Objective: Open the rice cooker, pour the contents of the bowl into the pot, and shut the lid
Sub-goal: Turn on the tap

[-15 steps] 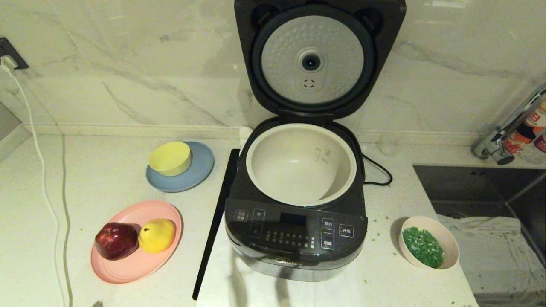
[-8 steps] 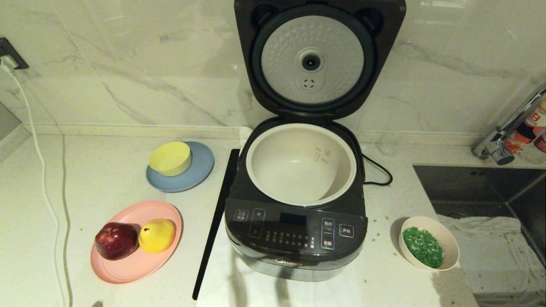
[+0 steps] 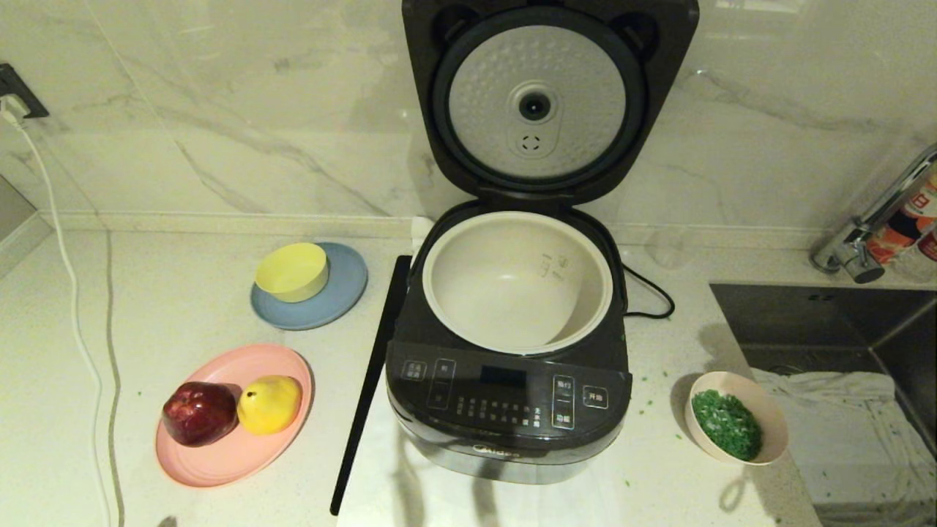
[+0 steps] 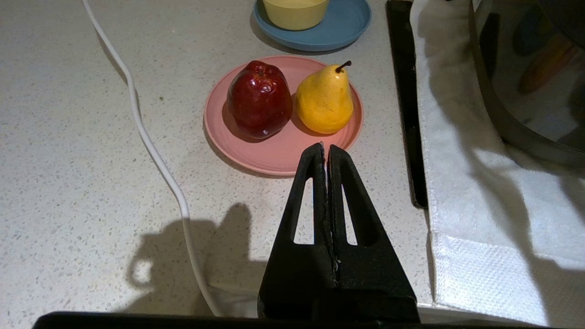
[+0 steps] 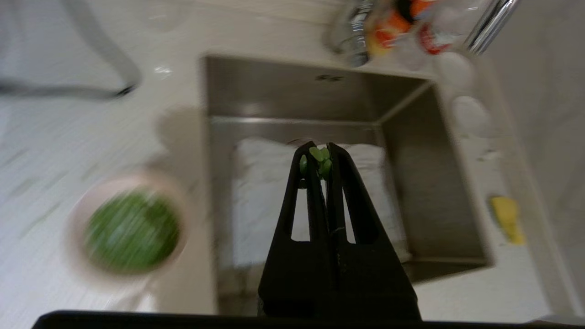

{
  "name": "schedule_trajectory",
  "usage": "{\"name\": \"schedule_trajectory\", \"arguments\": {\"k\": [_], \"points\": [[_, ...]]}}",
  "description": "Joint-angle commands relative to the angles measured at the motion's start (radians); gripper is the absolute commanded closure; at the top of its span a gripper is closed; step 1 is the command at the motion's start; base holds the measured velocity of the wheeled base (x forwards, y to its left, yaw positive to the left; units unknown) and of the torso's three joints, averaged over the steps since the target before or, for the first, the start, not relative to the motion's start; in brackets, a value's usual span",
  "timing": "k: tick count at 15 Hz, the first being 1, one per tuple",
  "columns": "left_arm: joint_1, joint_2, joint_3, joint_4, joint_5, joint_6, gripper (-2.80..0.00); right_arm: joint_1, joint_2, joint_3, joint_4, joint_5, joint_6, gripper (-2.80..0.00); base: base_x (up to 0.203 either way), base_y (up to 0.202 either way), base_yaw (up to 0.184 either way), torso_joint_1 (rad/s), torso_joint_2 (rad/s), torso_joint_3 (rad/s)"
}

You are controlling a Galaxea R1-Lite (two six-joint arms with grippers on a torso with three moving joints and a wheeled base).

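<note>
The rice cooker (image 3: 509, 410) stands mid-counter with its lid (image 3: 538, 102) swung fully up, showing the dimpled silver plate. The off-white pot (image 3: 512, 293) inside looks empty. The pale pink bowl (image 3: 772, 421) sits on the counter to the cooker's right, holding the green contents (image 3: 725, 424). My right gripper (image 5: 322, 153) hovers over the sink, beside and above the bowl (image 5: 77, 237), shut, with a few green bits stuck at its tips. My left gripper (image 4: 325, 148) is shut and empty near the pink plate. Neither gripper shows in the head view.
A pink plate (image 3: 219, 461) carries a red apple (image 3: 199, 412) and a yellow pear (image 3: 269, 402). A yellow bowl (image 3: 291, 272) sits on a blue plate (image 3: 344, 293). A black strip (image 3: 370, 380) lies left of the cooker. The sink (image 3: 827, 322) with a white cloth is right of the bowl.
A shadow has come onto the counter just in front of the pink bowl, and another behind it. The cooker, lid, pot and bowl have stayed where they were.
</note>
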Motion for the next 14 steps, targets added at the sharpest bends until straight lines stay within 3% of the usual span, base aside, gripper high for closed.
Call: {"name": "schedule_trajectory", "arguments": {"k": [1,8,14], "points": [[0.000,0.001,0.009,-0.001,0.001,0.000,0.00,-0.001,0.257,-0.064,-0.073,-0.070,-0.002,0.00,0.000,0.000,0.000,0.000,0.00,0.000],[0.000,0.001,0.009,0.000,0.001,0.000,0.00,-0.088,0.666,-0.233,-0.353,-0.172,0.000,0.00,0.000,0.000,0.000,0.000,0.00,0.000],[0.000,0.001,0.009,-0.001,-0.001,0.000,0.00,-0.186,0.886,-0.464,-0.407,-0.184,0.003,0.00,0.000,0.000,0.000,0.000,0.00,0.000]]}}
